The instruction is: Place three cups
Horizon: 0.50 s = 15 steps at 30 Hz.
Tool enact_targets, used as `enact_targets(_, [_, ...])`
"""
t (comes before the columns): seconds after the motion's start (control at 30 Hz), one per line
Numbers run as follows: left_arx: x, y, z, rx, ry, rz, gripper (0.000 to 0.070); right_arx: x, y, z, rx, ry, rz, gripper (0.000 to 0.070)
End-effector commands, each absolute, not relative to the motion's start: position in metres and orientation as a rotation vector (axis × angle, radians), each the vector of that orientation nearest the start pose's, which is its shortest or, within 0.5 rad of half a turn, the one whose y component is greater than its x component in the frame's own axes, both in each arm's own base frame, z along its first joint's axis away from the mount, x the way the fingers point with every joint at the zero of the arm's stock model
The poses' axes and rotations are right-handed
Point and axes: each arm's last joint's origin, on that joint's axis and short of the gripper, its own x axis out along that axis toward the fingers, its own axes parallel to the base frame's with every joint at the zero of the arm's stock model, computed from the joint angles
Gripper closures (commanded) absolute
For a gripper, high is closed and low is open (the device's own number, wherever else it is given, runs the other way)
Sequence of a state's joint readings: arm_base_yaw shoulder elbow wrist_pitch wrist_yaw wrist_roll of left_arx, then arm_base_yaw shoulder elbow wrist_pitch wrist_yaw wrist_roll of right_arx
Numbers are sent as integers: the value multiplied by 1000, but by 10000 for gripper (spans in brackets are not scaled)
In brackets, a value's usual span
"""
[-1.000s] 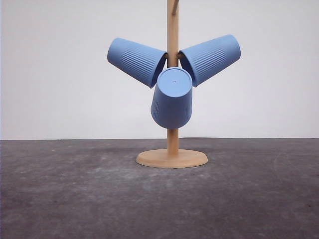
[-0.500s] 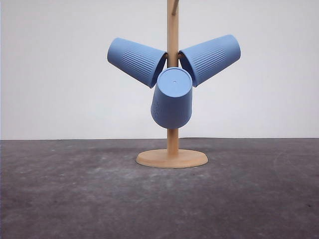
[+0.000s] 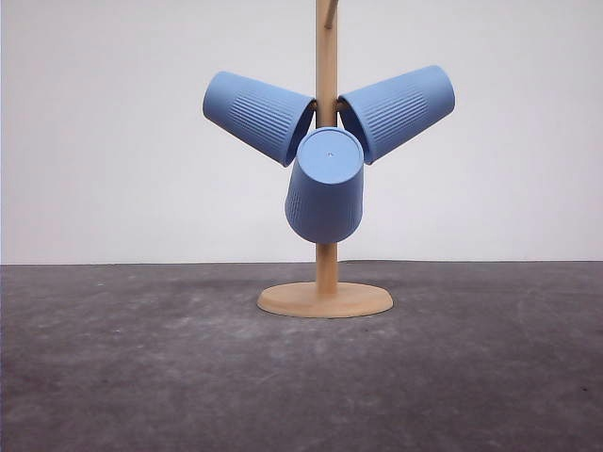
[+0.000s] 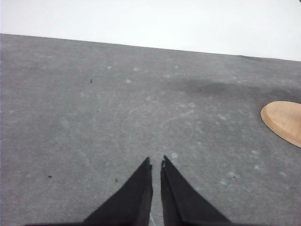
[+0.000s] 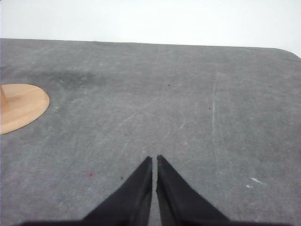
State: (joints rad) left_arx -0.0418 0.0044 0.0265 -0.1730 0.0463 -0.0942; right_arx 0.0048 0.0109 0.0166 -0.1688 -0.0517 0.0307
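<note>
All three cups (image 3: 325, 155) hang mouth-inward on the wooden rack (image 3: 326, 299) to drain, while both jaws rest clenched and empty.

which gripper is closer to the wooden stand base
Hard to call; roughly equal. The left gripper has the wooden stand base off to its right; the right gripper has it off to its left. Both sit shut above bare table.

wooden stand (image 3: 326, 298), grey table (image 3: 141, 377), white wall (image 3: 113, 141)
</note>
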Motion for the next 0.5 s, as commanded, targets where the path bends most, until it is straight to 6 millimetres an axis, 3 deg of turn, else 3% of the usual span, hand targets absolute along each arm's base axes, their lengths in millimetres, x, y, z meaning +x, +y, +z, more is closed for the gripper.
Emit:
enact_targets(0.0, [96,-5,153,-91,152,-80,688,96,2,152,45,154,52,683])
enact_targets(0.47, [96,-5,153,-91,152,-80,688,96,2,152,44,154,52,684])
